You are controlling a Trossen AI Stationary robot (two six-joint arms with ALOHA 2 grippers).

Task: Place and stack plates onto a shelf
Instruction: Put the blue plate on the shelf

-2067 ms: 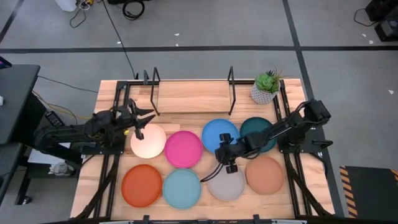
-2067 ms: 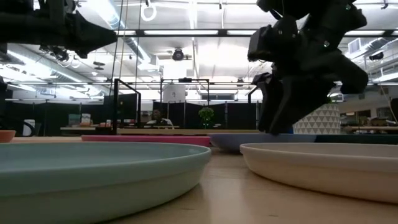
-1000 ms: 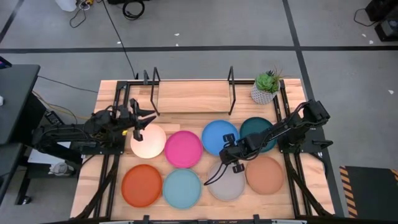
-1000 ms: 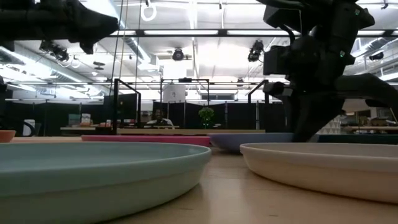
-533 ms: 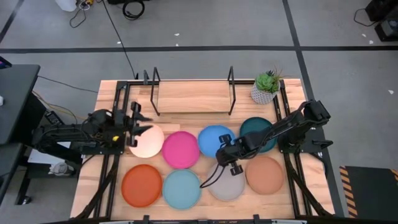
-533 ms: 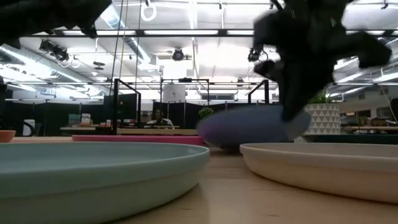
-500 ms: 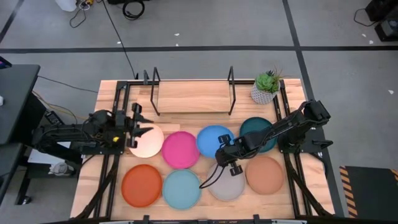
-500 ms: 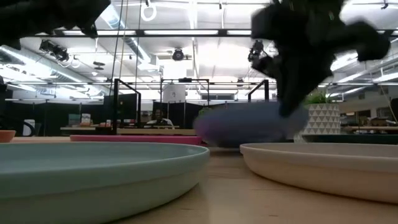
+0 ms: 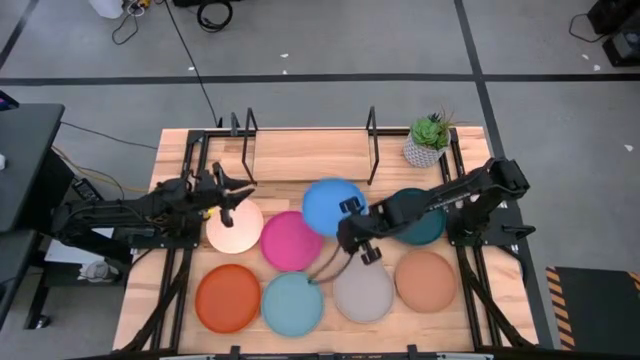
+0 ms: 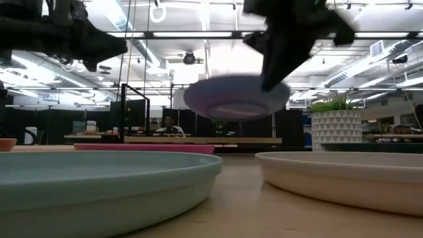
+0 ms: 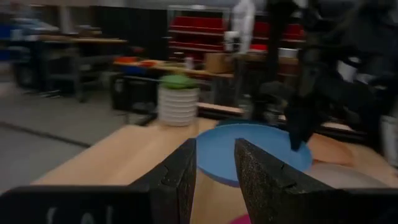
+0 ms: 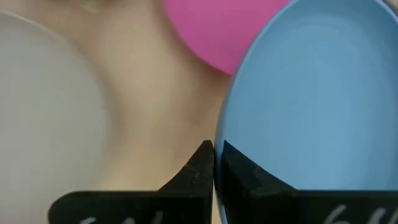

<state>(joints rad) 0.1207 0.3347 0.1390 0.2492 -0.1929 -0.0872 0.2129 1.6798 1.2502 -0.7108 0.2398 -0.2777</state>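
Clenched on the rim of the round matte blue plate (image 9: 331, 206), the right arm's jaws (image 9: 349, 222) hold it lifted clear of the wooden surface (image 9: 182, 268); the low view shows the plate (image 10: 236, 97) in the air, roughly level, above the pink plate's rim. From above, the blue plate hangs just in front of the low light-wood shelf (image 9: 308, 157) with its thin black metal uprights, partly over the round pink plate (image 9: 288, 241). The right wrist view shows the two dark fingers (image 12: 200, 167) pinching the blue rim (image 12: 311, 93).

The left arm's jaws (image 9: 226, 192) stand released, holding nothing, above the far edge of the round cream plate (image 9: 234, 229); in the left wrist view a gap shows between its fingers (image 11: 181, 177).

Other plates rest flat on the surface: dark teal (image 9: 424, 228) beside the right arm, orange (image 9: 227, 298), light blue (image 9: 291, 304), grey (image 9: 363, 292) and tan-brown (image 9: 425, 281) in the near row. A small potted green plant (image 9: 427, 140) in a white pot stands beside the shelf's right end.
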